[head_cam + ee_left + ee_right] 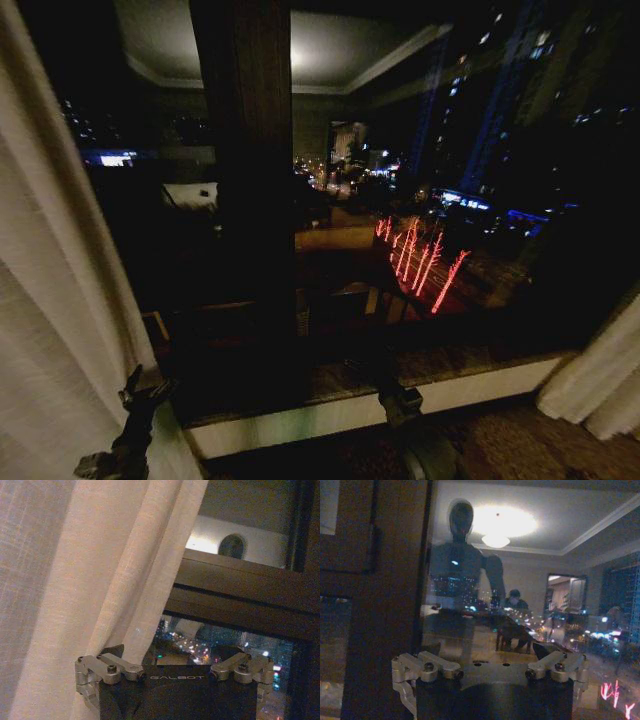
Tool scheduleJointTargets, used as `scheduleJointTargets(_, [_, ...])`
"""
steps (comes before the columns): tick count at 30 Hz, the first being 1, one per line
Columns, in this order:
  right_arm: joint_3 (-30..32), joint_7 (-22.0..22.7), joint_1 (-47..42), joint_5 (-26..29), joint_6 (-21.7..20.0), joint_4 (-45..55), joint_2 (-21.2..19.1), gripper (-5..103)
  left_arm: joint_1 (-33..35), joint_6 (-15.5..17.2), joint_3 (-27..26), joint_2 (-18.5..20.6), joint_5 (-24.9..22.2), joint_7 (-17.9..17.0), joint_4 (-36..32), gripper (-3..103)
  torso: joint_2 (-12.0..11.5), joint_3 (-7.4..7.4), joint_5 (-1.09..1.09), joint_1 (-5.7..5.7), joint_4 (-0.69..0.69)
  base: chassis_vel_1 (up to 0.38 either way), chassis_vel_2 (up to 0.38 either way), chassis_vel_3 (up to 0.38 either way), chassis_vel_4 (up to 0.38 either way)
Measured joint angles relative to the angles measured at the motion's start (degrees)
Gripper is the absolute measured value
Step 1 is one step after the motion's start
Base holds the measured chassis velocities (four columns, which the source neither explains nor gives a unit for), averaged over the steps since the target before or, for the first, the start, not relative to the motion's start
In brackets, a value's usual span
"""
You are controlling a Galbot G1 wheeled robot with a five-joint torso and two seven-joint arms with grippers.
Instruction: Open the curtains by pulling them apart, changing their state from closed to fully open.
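Note:
The curtains are drawn apart. The left sheer cream panel (50,300) hangs bunched at the window's far left, and the right panel (600,385) is gathered at the lower right. My left gripper (140,385) is low beside the left panel's inner edge. In the left wrist view this gripper (175,652) is open, and the curtain folds (100,570) hang beside one finger with nothing between the jaws. My right gripper (395,395) is near the sill's middle. In the right wrist view it (487,650) is open and empty, facing the bare glass.
A dark vertical window post (250,180) divides the glass. A pale sill (350,415) runs below the window, above patterned carpet (520,440). The glass (520,580) shows night city lights and reflects the lit room and my own body.

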Motion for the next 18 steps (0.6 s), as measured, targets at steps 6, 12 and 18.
scheduleJointTargets(6, [0.0, 0.0, 0.0, 0.0, 0.0, 0.0, 0.0, 100, 0.0, 0.0, 0.0, 0.0, 0.0, 0.0, 0.0, 100, 0.0, 0.0, 0.03, 0.01, -0.01, 0.0, 0.0, 0.0, 0.0])
scheduleJointTargets(12, [0.0, 0.0, 0.0, 0.0, 0.0, 0.0, 0.0, 100, 0.0, 0.0, 0.0, 0.0, 0.0, 0.0, 0.0, 100, 0.0, 0.0, 0.04, -0.01, -0.01, 0.07, -0.096, -0.077, 0.083])
scheduleJointTargets(18, [0.0, 0.0, 0.0, 0.0, 0.0, 0.0, 0.0, 100, 0.0, 0.0, 0.0, 0.0, 0.0, 0.0, 0.0, 100, 0.0, -0.01, 0.04, -0.03, 0.0, 0.03, -0.048, -0.039, 0.036])
